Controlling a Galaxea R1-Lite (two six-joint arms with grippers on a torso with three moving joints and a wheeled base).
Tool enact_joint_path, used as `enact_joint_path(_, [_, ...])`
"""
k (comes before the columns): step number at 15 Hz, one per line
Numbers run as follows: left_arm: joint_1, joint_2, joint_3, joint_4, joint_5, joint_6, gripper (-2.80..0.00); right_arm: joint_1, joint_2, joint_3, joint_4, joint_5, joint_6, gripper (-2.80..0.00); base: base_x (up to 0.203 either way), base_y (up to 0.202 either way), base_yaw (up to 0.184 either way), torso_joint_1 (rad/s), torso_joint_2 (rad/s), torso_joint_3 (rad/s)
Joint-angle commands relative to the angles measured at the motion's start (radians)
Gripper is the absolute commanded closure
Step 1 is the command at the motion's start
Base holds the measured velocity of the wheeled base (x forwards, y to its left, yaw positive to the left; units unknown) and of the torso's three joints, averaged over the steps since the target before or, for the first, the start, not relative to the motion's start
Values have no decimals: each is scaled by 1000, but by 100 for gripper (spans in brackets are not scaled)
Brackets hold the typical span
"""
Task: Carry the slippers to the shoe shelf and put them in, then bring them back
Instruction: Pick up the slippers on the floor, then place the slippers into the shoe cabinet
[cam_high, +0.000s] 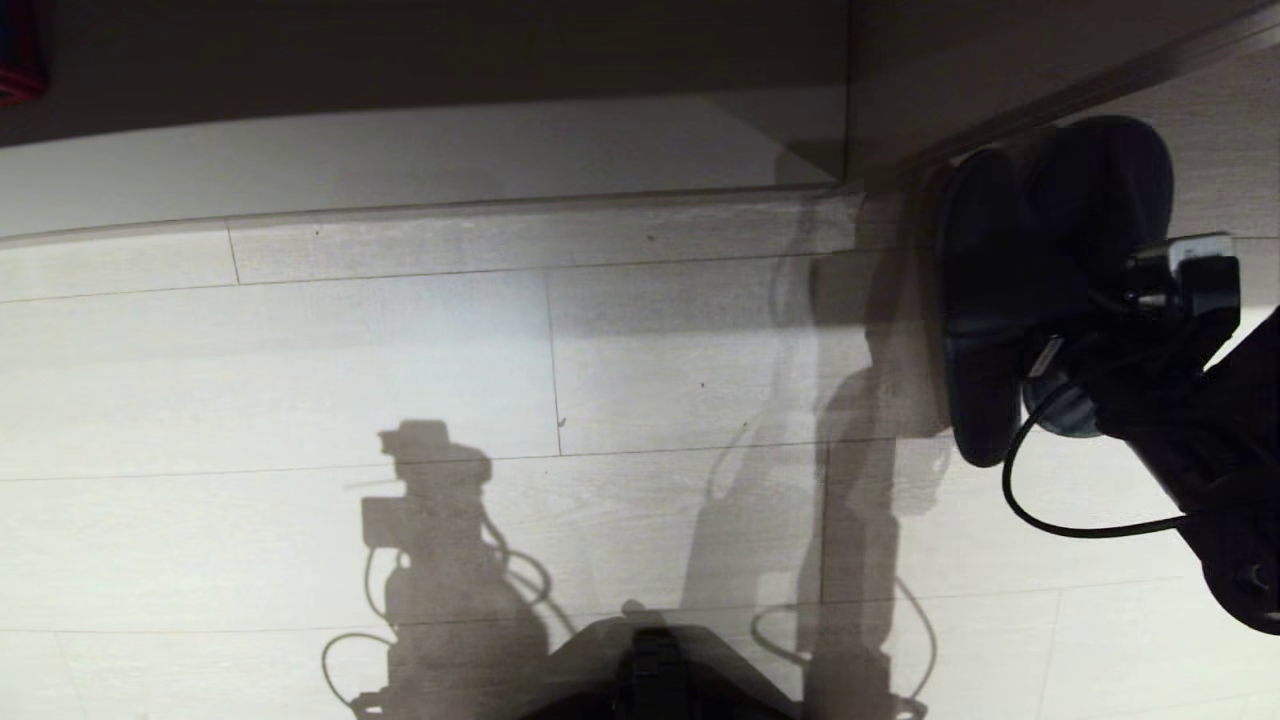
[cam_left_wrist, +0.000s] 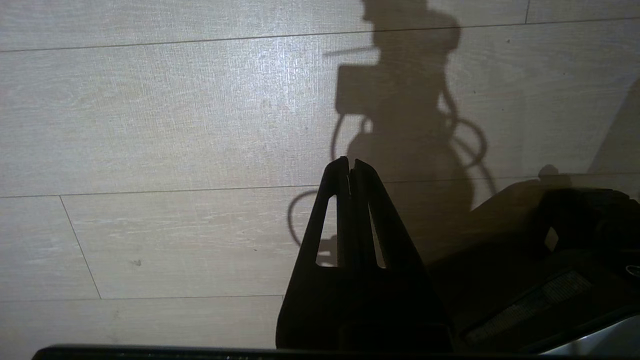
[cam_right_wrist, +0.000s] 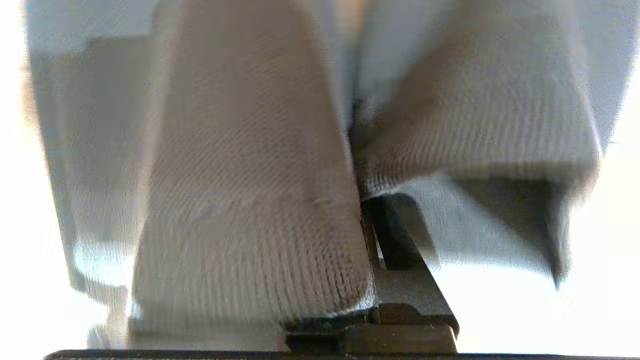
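The two dark slippers (cam_high: 1000, 300) hang together at the right of the head view, raised off the floor in front of the shoe shelf (cam_high: 400, 160). My right gripper (cam_high: 1085, 335) is shut on them. In the right wrist view the grey fabric bands of the slippers (cam_right_wrist: 250, 200) are pinched between the jaws. One black finger (cam_right_wrist: 400, 240) shows; the other is hidden under the fabric. Only the shelf's pale base board and dark inside show, with an upright panel (cam_high: 848, 90). My left gripper (cam_left_wrist: 350, 165) is parked over the floor, shut and empty.
Pale wood-plank floor (cam_high: 400, 400) fills most of the head view, crossed by my own shadow. A black cable (cam_high: 1040, 510) loops under the right arm. My base (cam_high: 650, 670) shows at the bottom edge. A red object (cam_high: 15, 60) sits at the top left corner.
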Motion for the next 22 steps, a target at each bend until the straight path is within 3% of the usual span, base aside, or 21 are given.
enact_joint_path(1, [0,0,0,-1,0,0,0,2,-139,37,40,9,26,0,0,0,0,0,0,0])
enact_joint_path(6, [0,0,0,-1,0,0,0,5,-314,103,159,32,49,0,0,0,0,0,0,0])
enact_joint_path(12, [0,0,0,-1,0,0,0,5,-631,119,481,52,93,0,0,0,0,0,0,0])
enact_joint_path(22, [0,0,0,-1,0,0,0,3,-1068,102,901,38,91,0,0,0,0,0,0,0])
